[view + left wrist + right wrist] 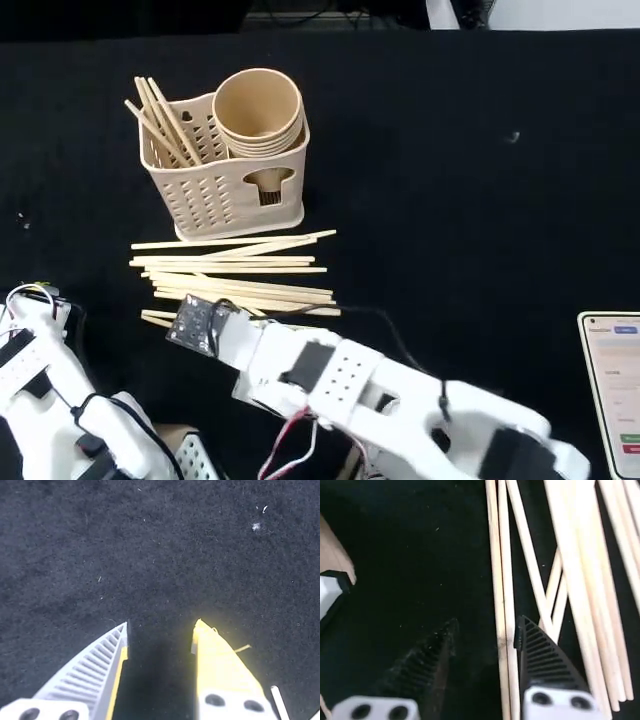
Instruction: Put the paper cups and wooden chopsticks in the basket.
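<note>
High view: basket point(225, 190) on the surface point(480, 220) holds stacked paper cups point(258, 110) and some chopsticks point(158, 118), loose chopsticks point(235, 275) lying just beside it; left wrist view: left claw point(160, 632) apart above bare surface; right wrist view: right claw point(485, 627) apart, two loose chopsticks between its fingers.

The tablecloth point(150, 555) is black, matt and fuzzy (lint specks cling to it). The basket point(215, 195) is matt beige plastic, the cups point(258, 105) smooth paper, the chopsticks point(235, 272) pale bare wood, the arms point(340, 380) smooth white plastic.
</note>
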